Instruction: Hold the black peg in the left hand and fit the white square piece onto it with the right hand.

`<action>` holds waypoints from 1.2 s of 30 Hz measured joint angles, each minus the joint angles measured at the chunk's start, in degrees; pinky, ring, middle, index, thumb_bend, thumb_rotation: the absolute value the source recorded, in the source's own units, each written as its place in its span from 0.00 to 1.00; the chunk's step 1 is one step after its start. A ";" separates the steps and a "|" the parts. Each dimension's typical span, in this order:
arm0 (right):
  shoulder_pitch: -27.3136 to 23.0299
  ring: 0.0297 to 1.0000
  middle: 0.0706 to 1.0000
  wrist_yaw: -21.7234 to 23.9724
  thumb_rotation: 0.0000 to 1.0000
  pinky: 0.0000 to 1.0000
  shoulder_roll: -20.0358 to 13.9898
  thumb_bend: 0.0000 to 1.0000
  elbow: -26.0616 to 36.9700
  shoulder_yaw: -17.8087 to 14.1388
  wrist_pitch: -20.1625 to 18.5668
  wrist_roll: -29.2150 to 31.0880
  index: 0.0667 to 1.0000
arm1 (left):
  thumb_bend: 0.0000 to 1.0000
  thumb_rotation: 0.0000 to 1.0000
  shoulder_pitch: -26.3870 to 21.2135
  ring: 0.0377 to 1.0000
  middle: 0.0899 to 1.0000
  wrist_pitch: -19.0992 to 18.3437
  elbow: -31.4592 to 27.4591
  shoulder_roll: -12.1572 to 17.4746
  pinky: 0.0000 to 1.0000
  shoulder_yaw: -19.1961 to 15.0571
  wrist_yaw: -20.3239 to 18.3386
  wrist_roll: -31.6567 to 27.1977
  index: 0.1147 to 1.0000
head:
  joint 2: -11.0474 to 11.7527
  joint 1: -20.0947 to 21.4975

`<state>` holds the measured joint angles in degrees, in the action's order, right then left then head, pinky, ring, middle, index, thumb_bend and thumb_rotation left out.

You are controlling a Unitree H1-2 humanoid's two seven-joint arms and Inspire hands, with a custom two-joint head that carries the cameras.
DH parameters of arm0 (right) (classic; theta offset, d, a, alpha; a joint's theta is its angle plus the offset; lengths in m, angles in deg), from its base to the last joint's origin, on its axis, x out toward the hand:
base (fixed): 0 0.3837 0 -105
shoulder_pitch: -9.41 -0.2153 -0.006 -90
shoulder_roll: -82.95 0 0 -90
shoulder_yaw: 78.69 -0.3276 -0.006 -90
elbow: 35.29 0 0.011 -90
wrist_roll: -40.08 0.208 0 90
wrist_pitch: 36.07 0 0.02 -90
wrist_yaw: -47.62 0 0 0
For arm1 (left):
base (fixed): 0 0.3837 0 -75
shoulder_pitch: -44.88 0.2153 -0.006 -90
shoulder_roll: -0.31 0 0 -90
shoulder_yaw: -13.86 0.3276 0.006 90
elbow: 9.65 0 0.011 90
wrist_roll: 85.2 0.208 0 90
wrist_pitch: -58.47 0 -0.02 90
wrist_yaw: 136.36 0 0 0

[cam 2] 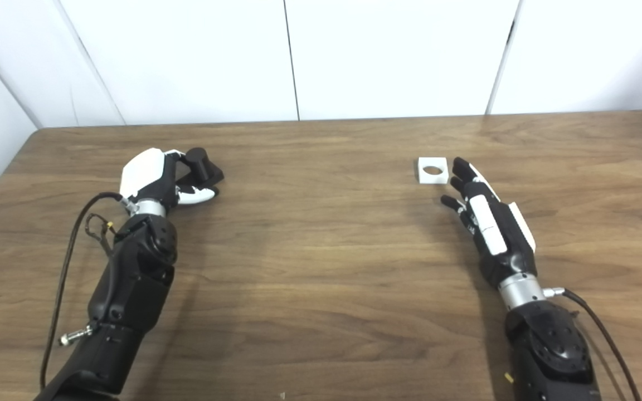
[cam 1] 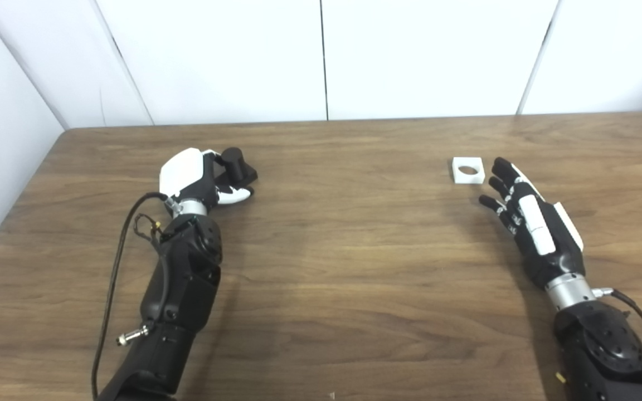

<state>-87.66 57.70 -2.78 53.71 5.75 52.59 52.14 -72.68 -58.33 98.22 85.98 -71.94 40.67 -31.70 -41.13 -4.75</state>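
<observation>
The black peg (cam 1: 238,165), a short cylinder on a dark base, is at the far left of the wooden table (cam 1: 343,250). My left hand (cam 1: 198,178) is curled around it, fingers on its far side and thumb on its near side, low over the table. The white square piece (cam 1: 468,170) with a round hole lies flat at the right. My right hand (cam 1: 527,217) is open, fingers spread, its fingertips (cam 1: 502,167) just right of the piece and not touching it. The piece also shows in the right eye view (cam 2: 432,170).
White wall panels (cam 1: 321,55) stand behind the table's far edge. The table's left edge (cam 1: 14,206) runs well to the left of my left arm. A black cable (cam 1: 115,267) loops beside the left forearm.
</observation>
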 measured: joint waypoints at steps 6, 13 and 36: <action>-0.02 0.96 0.95 0.03 0.81 0.87 0.00 0.63 -0.01 0.04 0.01 -0.01 0.92 | 0.76 0.22 -0.24 0.92 0.86 0.06 -0.02 -0.14 0.85 -0.16 -0.15 -0.46 0.66 | 0.00 0.00; -0.02 0.96 0.96 0.03 0.81 0.86 -0.01 0.64 0.00 0.05 0.00 0.01 0.92 | 0.77 0.15 -0.26 0.92 0.85 0.09 -0.07 -0.33 0.84 -0.23 0.25 -2.14 0.59 | 0.09 0.09; -0.02 0.96 0.95 0.02 0.81 0.84 0.01 0.65 0.08 0.06 0.01 0.06 0.92 | 0.52 0.06 1.19 0.92 0.82 0.09 -2.88 -0.26 0.84 1.10 3.09 -5.18 0.42 | -0.26 0.26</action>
<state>-87.69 57.72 -2.77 53.79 5.80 52.60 52.20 -71.49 -58.24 95.34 85.72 -70.84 43.76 -36.87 -41.40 -4.48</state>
